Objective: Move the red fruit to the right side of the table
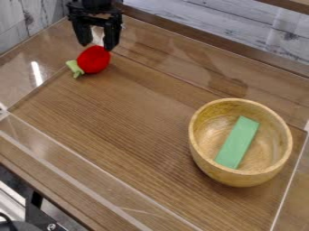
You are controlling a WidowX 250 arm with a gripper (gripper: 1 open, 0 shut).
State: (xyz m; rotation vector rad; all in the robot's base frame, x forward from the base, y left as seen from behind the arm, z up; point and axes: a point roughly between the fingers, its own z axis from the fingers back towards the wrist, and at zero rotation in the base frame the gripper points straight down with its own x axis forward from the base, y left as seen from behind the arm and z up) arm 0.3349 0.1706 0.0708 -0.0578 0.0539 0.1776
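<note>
Gripper (96, 38) is at the far-left end of the table (133, 117), pointing straight down, fingers spread and released, nothing between them. The black fingertips (111, 40) hang just above and behind the red fruit (92, 60); a gap shows, so no contact that I can see.

Red fruit lies on its side on the wood, green leafy end pointing to the camera's left, toward the clear acrylic wall (31, 68). It's close to that wall, not touching it.

Wooden bowl (208, 142) sits well apart from the fruit, down at the near-right end of the table. A flat green block (238, 142) lies tilted inside the bowl.
</note>
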